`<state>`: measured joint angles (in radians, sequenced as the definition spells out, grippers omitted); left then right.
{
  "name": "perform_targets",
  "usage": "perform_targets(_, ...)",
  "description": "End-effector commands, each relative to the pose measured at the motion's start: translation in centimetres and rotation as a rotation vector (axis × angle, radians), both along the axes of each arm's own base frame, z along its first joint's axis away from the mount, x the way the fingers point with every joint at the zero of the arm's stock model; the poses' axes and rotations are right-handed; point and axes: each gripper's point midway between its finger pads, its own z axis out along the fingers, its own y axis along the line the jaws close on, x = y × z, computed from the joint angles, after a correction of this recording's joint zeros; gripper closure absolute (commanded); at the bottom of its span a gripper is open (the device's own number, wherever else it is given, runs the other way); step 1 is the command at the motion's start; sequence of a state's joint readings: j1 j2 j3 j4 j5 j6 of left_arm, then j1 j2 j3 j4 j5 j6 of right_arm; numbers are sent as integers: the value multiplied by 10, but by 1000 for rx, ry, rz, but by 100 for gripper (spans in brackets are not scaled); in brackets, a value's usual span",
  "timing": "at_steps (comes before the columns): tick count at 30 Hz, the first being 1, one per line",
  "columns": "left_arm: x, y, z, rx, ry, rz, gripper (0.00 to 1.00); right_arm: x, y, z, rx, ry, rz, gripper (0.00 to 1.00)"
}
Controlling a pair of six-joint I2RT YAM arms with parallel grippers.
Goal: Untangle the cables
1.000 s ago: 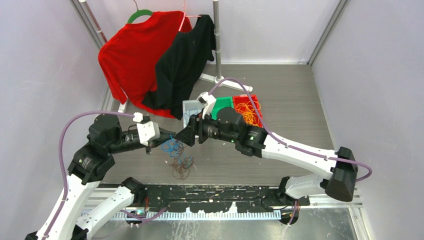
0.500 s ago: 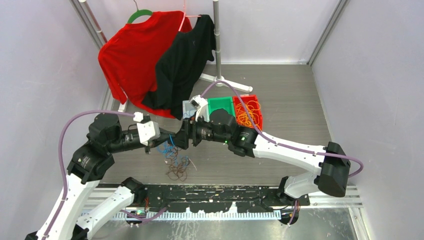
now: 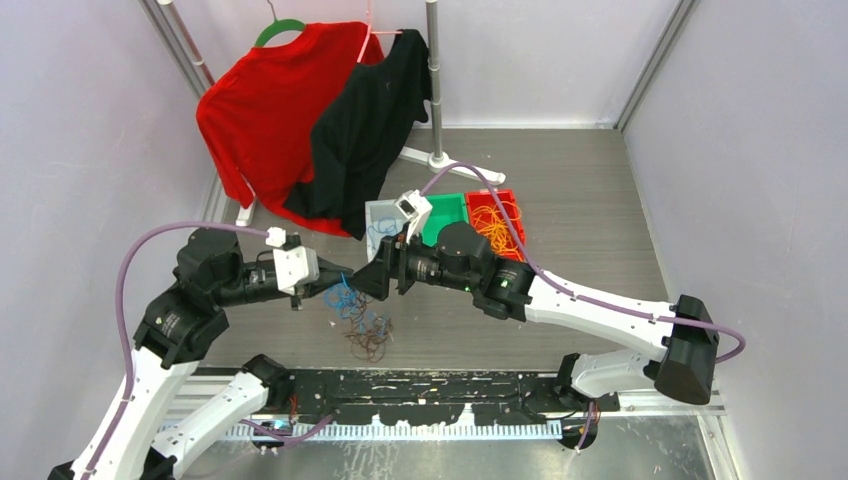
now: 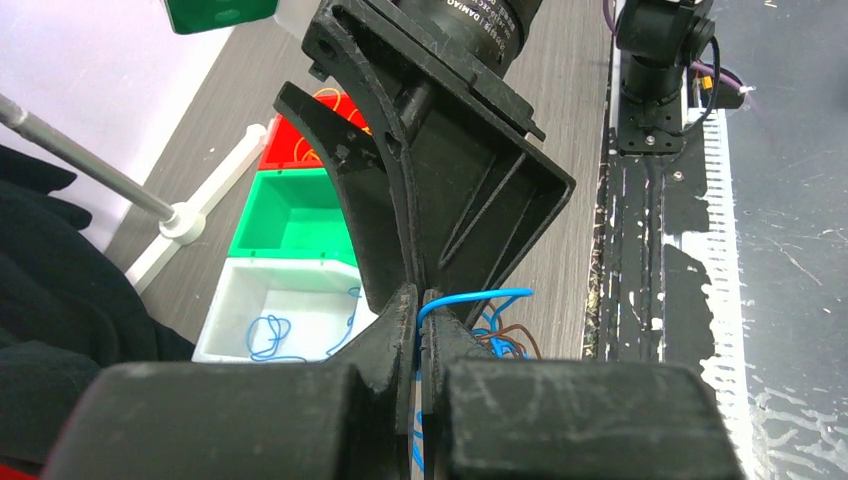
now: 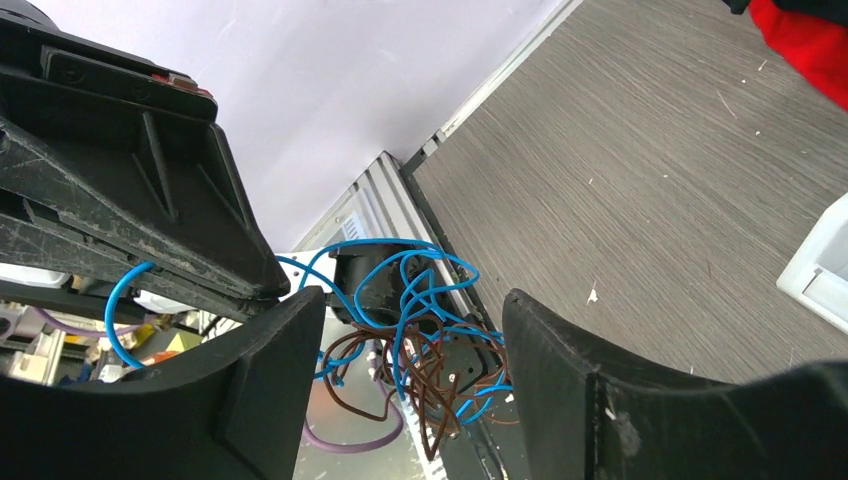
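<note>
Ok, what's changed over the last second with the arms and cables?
The right gripper swung left toward the left gripper, then drew back right, jaws open, gripping nothing. The hanging tangle shifted and settled back. The left gripper stayed shut on the blue cable.

I see left arm (image 3: 130,400) and right arm (image 3: 590,305): white shell links, black cylindrical joint motors, black base blocks at bottom of frame. Lilac hose (image 3: 124,275) loops along each arm. White boxy camera block (image 3: 296,265) on each wrist. Left pincer (image 3: 348,279), right pincer (image 3: 368,282): matte black, ribbed, triangular fingers (image 5: 590,370), edges scuffed grey. White lettering (image 4: 478,18) on right wrist motor.
</note>
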<state>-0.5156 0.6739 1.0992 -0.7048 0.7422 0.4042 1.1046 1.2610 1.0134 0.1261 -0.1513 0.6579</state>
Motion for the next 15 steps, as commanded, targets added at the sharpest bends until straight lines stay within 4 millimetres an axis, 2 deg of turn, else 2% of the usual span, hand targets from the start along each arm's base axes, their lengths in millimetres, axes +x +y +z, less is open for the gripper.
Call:
perform_targets(1, 12, 0, 20, -24, -82, 29, 100, -28, 6, 33, 97, -23, 110, 29)
perform_targets(4, 13, -1, 21, -24, -76, 29, 100, -34, 12, 30, 94, -19, 140, 27)
perform_targets(8, 15, -3, 22, -27, -78, 27, 100, -40, 26, 36, 115, -53, 177, 22)
perform_targets(12, 17, -4, 24, -28, -73, 29, 100, -37, 36, 29, 107, -80, 173, 14)
perform_targets(15, 17, -4, 25, -29, -74, 28, 100, -29, 41, 28, 118, -101, 135, 12)
